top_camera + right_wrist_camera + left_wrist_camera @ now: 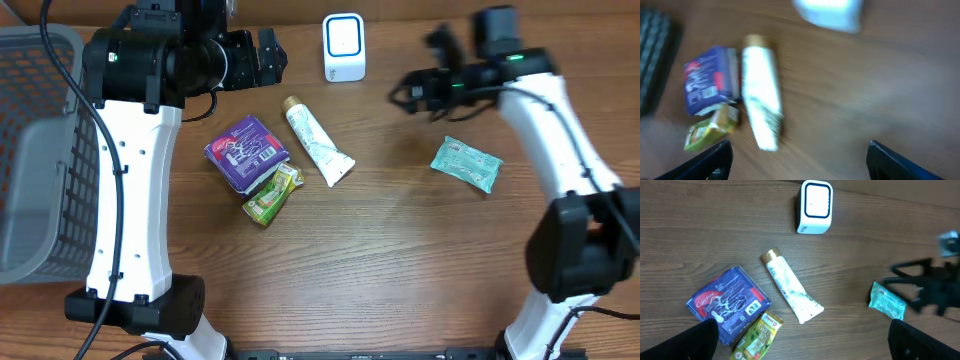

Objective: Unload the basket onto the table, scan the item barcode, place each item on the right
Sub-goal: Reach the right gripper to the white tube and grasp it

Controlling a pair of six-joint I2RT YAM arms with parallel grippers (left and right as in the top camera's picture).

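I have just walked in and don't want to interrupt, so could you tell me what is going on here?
Two robot arms are set to scan item barcodes at the white scanner. Neither holds anything now: the left gripper is open left of the scanner, and the right gripper is open to its right. A teal packet lies on the table near the right arm. A purple pack, a tube and a green sachet lie together nearer the left. A grey basket stands at the left edge.
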